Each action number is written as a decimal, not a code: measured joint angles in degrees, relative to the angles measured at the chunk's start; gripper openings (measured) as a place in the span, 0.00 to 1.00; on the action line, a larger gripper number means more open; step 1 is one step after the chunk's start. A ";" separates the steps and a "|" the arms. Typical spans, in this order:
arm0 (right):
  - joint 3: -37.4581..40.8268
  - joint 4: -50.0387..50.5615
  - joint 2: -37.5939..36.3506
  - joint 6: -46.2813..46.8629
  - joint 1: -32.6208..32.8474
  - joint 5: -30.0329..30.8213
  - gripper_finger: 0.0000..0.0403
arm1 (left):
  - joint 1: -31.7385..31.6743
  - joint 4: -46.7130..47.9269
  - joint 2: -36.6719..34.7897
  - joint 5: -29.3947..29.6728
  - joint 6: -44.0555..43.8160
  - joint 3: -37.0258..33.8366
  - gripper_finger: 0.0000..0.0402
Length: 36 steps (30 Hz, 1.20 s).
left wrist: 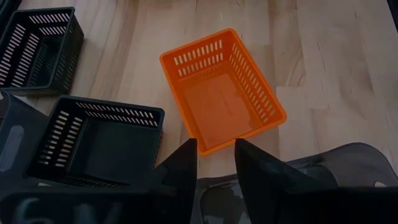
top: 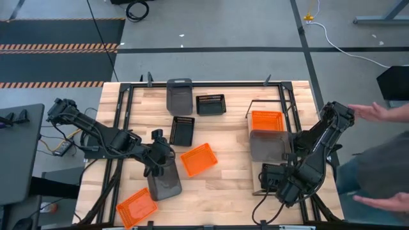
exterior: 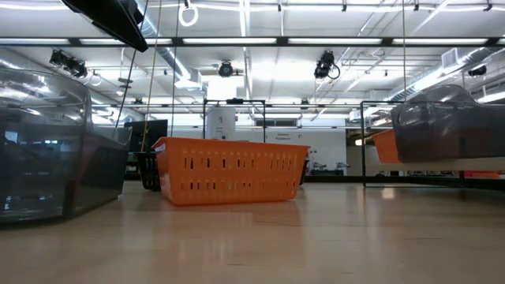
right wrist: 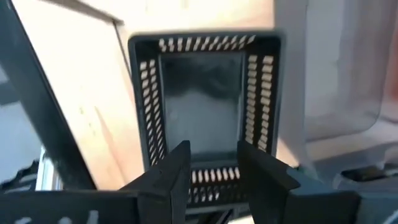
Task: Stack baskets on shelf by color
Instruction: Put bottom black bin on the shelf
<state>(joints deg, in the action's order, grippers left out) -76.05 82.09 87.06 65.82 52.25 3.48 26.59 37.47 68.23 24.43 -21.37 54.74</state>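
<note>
While left end effector (left wrist: 214, 148) parted over grey basket (top: 167, 185) | right end effector (right wrist: 213, 165) parted over black basket (right wrist: 199, 99)

My counter (top: 223, 185): pale butcher-block wood, plank seams visible. Around it grey concrete floor (top: 223, 32), dark seam lines crossing. Hazard-striped mat (top: 57, 45), orange and black edging, on floor beyond counter's far left corner. White cable (top: 345, 45) trails across floor at far right; black cable coil (top: 136, 9) at far edge. Person's hand (top: 374, 113) and arm beside counter on my right. Level view: long fluorescent ceiling strips (exterior: 252, 41), bright, glass partitions with dark frames (exterior: 379, 142) behind.
</note>
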 joint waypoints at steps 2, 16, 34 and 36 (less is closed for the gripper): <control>0.00 -0.30 0.07 -0.66 -0.02 2.11 0.34 | -0.07 -0.02 0.00 0.01 0.02 0.00 0.29; 0.00 -4.26 0.07 1.30 -11.14 -0.55 0.34 | -0.07 0.02 0.00 1.38 0.13 0.00 0.29; 4.15 -9.48 0.07 18.16 -16.72 -7.46 0.34 | -0.05 0.17 0.00 1.38 0.00 0.00 0.29; 6.16 -10.02 0.07 19.04 -16.72 -8.97 0.34 | -0.05 0.22 0.00 1.37 0.00 0.00 0.29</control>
<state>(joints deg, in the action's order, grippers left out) -69.89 72.07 87.13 84.86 35.53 -5.48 26.55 37.69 68.23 25.79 -21.36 54.74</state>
